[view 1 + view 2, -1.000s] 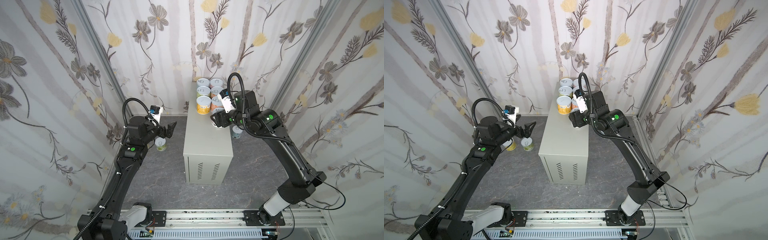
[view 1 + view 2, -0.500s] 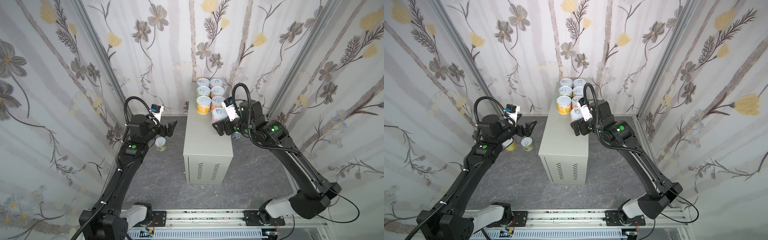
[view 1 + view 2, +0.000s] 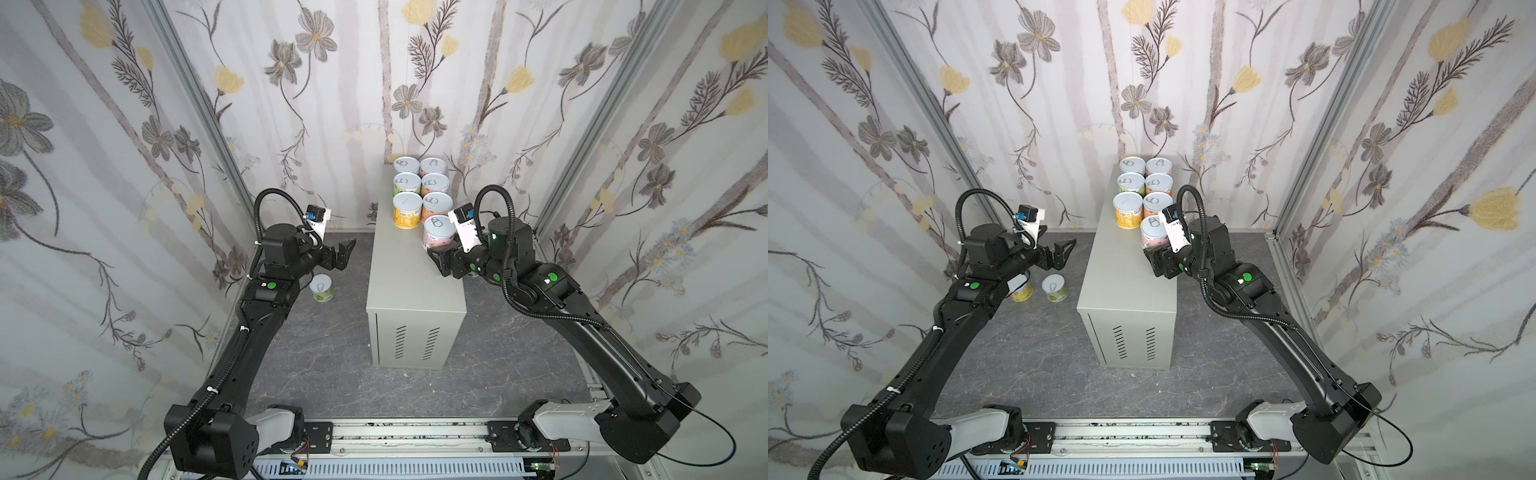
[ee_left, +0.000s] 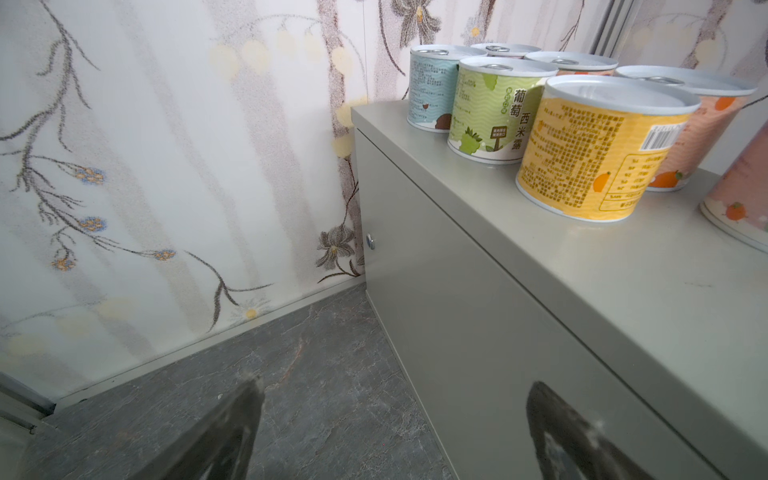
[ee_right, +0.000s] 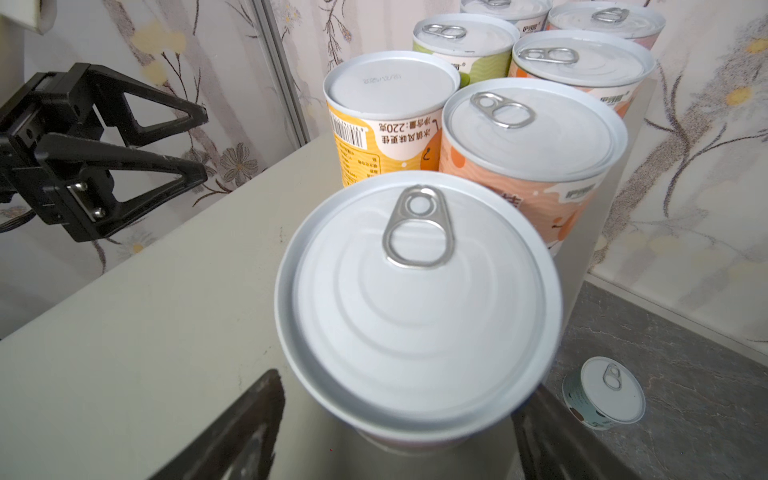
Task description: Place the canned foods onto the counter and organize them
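Seven canned foods (image 3: 407, 208) stand in two columns on the counter (image 3: 411, 286), the nearest pink can (image 3: 438, 233) between your right gripper's (image 3: 436, 257) parted fingers (image 5: 249, 432), gripped or released I cannot tell, so back that arm off and lower your wide-open left gripper (image 3: 347, 253) to the green can (image 3: 322, 286) on the floor (image 3: 332, 365).

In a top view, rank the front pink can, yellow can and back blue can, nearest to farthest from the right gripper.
1. Front pink can, by the right gripper.
2. Yellow can, next row, left.
3. Back blue can, left column.
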